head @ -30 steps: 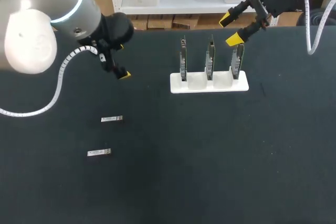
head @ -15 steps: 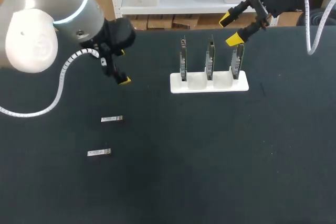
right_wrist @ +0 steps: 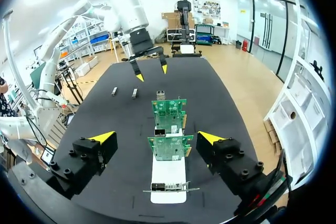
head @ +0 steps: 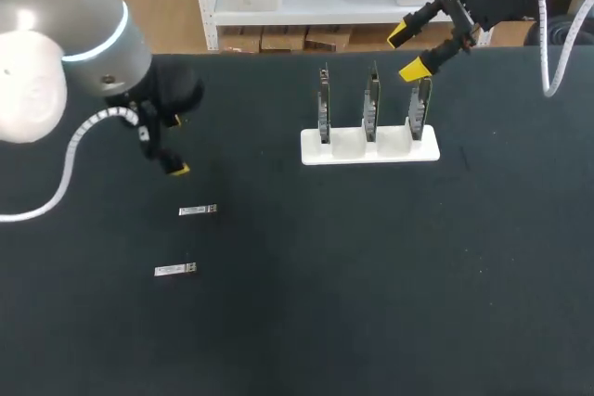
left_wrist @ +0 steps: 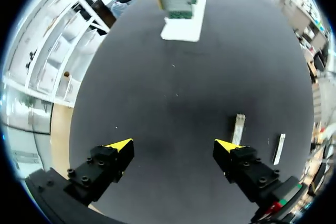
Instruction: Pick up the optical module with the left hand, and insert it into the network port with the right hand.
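Nearer optical module (head: pixel 198 210): lies flat on the black table (head: pixel 371 312), near the left gripper (head: pixel 174 146) but not touching it.
Module against the fingers: in the left wrist view the nearer optical module (left_wrist: pixel 238 128) is just ahead of one yellow tip and a little outside it, not between the two fingers.
Second optical module (head: pixel 175 270): also flat on the table. It is well apart from the gripper and, from the wrist (left_wrist: pixel 279 148), lies beyond the first one on the same side.
Left gripper fingers: wide apart, with only bare table between them (left_wrist: pixel 173 145); they hold nothing.
Left arm pose: it enters from the left far corner in the head view, and the gripper points down at the table on the far side of the nearer module.
Right gripper (head: pixel 408 51): fingers spread, nothing between them.
Right arm pose: it enters from the right far corner, and the gripper hangs above the far edge of the table, near the rightmost card.
White stand (head: pixel 369 147): carries three circuit cards (head: pixel 371 104), all upright in a row; from the right wrist the stand (right_wrist: pixel 169 174) lies ahead of the gripper (right_wrist: pixel 156 139).
Network port: plain to see on the cards in the right wrist view.
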{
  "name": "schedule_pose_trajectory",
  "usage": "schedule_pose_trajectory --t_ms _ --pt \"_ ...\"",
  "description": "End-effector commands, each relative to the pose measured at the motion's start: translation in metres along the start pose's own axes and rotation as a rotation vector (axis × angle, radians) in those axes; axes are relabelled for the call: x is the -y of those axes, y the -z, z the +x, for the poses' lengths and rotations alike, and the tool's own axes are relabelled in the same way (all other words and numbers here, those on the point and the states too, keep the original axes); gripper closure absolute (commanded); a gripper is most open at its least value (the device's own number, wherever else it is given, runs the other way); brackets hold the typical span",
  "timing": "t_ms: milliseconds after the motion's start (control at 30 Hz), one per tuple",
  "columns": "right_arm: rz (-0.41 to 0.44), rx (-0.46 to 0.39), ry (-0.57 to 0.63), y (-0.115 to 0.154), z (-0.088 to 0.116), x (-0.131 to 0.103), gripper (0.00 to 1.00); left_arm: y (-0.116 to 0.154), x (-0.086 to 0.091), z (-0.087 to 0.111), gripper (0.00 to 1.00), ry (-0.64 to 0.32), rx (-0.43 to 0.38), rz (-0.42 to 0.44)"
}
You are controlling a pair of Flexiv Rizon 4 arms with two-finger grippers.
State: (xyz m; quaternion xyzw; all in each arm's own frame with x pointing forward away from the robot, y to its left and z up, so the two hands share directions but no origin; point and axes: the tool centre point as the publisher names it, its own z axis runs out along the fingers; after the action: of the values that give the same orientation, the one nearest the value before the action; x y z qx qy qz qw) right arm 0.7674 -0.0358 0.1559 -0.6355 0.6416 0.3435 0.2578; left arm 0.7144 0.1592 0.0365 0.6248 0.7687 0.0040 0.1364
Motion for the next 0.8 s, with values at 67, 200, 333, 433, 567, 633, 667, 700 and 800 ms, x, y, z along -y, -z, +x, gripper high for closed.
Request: schedule_pose_trajectory --t_ms 67,200,333,433,567,633,667,700,800 --pt "0.003 0.001 0.001 0.000 0.000 -0.001 0.00 0.001 0.015 0.017 0.00 -0.056 -0.002 -0.003" --pt "0.003 0.001 0.001 0.000 0.000 -0.001 0.00 0.000 0.013 0.027 0.00 -0.041 -0.026 0.044" --pt "0.003 0.001 0.001 0.000 0.000 -0.001 0.00 -0.001 0.015 0.032 0.00 -0.012 -0.035 0.062" --pt "0.003 0.001 0.001 0.000 0.000 -0.001 0.00 -0.005 0.019 0.033 0.00 0.008 -0.033 0.095" --pt "0.003 0.001 0.001 0.000 0.000 -0.001 0.00 -0.007 0.031 0.031 0.00 0.006 -0.043 0.118" --pt "0.003 0.001 0.001 0.000 0.000 -0.001 0.00 -0.009 0.035 0.032 0.00 0.000 -0.045 0.122" --pt "0.003 0.001 0.001 0.000 0.000 -0.001 0.00 -0.009 0.037 0.033 0.00 0.000 -0.046 0.125" --pt "0.003 0.001 0.001 0.000 0.000 -0.001 0.00 -0.009 0.038 0.034 0.00 0.001 -0.047 0.126" --pt "0.003 0.001 0.001 0.000 0.000 -0.001 0.00 -0.006 0.040 0.035 0.00 0.008 -0.030 0.102"
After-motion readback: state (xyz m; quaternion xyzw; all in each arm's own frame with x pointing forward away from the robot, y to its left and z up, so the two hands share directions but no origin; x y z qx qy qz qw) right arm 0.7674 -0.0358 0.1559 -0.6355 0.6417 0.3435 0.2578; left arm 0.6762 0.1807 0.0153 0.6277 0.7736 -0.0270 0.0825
